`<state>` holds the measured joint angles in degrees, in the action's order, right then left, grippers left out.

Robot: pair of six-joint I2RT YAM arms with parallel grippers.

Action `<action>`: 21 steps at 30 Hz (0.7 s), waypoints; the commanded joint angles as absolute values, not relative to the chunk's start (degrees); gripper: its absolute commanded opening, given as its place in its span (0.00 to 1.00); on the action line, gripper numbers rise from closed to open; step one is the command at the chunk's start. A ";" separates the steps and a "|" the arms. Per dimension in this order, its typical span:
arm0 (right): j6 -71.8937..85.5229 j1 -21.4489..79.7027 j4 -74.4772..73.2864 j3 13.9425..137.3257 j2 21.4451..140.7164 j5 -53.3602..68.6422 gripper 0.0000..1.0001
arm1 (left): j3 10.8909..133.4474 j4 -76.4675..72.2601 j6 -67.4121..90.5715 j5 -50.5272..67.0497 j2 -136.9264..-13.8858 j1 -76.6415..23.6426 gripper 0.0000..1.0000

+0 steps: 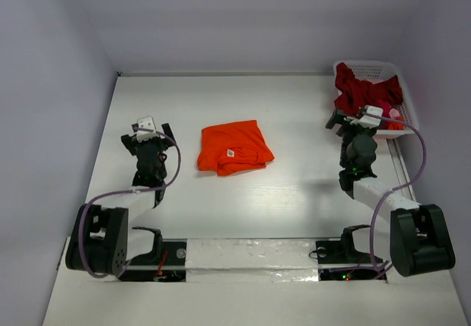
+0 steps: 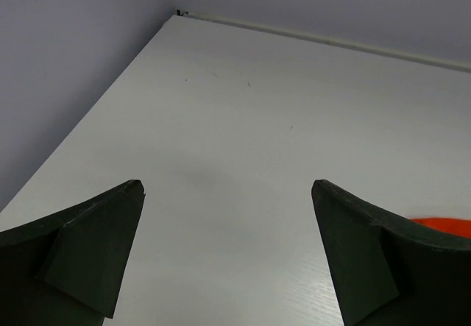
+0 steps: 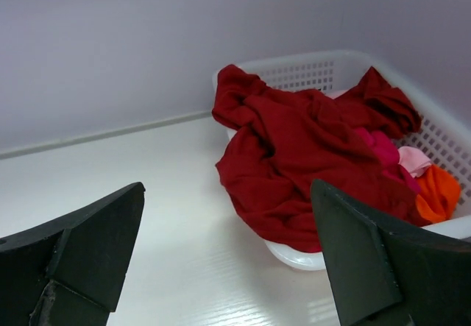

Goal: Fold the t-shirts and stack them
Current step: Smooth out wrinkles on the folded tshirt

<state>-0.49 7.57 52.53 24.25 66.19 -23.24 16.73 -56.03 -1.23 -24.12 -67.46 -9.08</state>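
A folded bright orange t-shirt (image 1: 234, 147) with a small white label lies on the white table between the two arms; its edge (image 2: 445, 225) peeks past the right finger in the left wrist view. A crumpled dark crimson t-shirt (image 3: 302, 149) spills over the near rim of the white basket (image 3: 316, 72), also seen from above (image 1: 366, 92). My left gripper (image 2: 228, 193) is open over bare table, left of the orange shirt. My right gripper (image 3: 228, 193) is open, empty, just short of the crimson shirt.
The white latticed basket (image 1: 401, 83) stands at the far right corner and also holds pink (image 3: 386, 149) and orange (image 3: 439, 191) cloth. Pale walls close the table on the left, back and right. Taped arm bases sit along the near edge.
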 commanded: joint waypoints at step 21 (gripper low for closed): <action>2.55 4.75 76.38 18.46 74.18 -23.99 1.00 | 13.54 -85.87 -1.67 -6.24 -82.53 -1.85 0.99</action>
